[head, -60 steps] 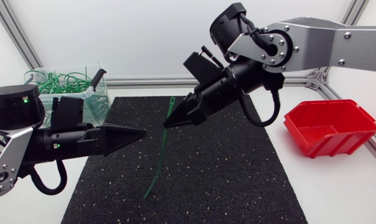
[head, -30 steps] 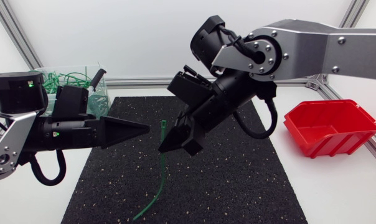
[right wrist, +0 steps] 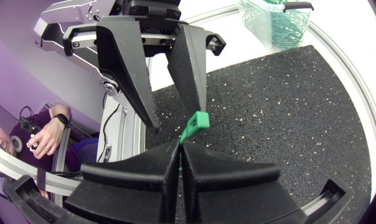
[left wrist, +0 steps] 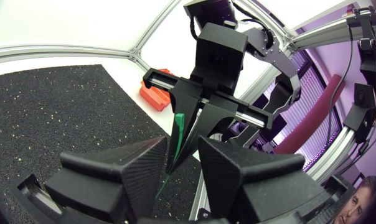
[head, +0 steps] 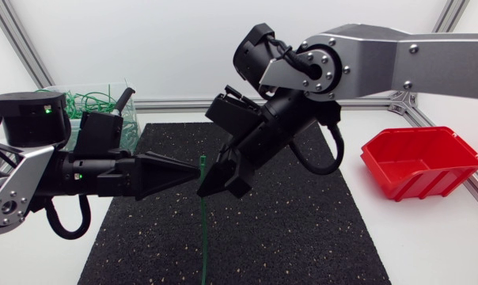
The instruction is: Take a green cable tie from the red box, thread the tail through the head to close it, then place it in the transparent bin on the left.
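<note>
From above, the right gripper (head: 210, 184) pinches the green cable tie (head: 204, 229) above the mat (head: 302, 237), tail dangling. Left wrist view: the left gripper (left wrist: 183, 146) stands parted around the cable tie (contact unclear). Right wrist view: its head sticks out past the right gripper's closed fingertips.

A black mat (head: 302, 229), flecked with pale specks, lies flat on my white counter (head: 429, 237); the mat covers the middle stretch below me; white counter shows along both its sides and past its far edge.
</note>
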Robot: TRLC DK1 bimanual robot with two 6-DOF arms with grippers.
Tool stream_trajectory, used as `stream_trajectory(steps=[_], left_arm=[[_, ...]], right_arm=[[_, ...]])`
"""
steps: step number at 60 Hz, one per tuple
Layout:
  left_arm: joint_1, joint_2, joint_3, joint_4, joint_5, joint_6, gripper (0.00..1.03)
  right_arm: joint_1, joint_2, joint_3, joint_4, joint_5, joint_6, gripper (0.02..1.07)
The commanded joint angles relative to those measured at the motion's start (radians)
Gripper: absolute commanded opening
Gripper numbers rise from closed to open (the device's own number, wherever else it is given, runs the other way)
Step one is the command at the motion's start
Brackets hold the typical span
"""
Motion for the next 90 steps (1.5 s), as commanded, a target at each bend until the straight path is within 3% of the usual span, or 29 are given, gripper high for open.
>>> stream_trajectory(steps=[1,13,27,64,71,90], left_arm=[[-0.003,-0.009,-0.001,0.020,0.009,0.012,0.37],[-0.006,0.003,-0.002,0.021,0.011,0.010,0.36],[-0.012,0.011,-0.010,0.020,0.008,0.010,0.17],[-0.021,0.009,-0.021,-0.018,0.006,0.010,0.17],[-0.026,0.009,-0.021,-0.015,0.002,0.012,0.06],[-0.021,0.008,-0.015,0.000,-0.012,0.008,0.04]], right_arm=[[0.013,0.027,0.019,-0.011,-0.012,-0.022,0.08],[0.020,0.024,0.022,-0.011,-0.014,-0.021,0.08],[0.019,0.006,0.016,-0.009,-0.014,-0.021,0.08],[0.025,-0.017,0.020,-0.008,-0.012,-0.011,0.08],[0.027,-0.020,0.016,-0.008,-0.009,-0.011,0.08],[0.028,-0.022,0.006,-0.003,-0.009,-0.011,0.08]])
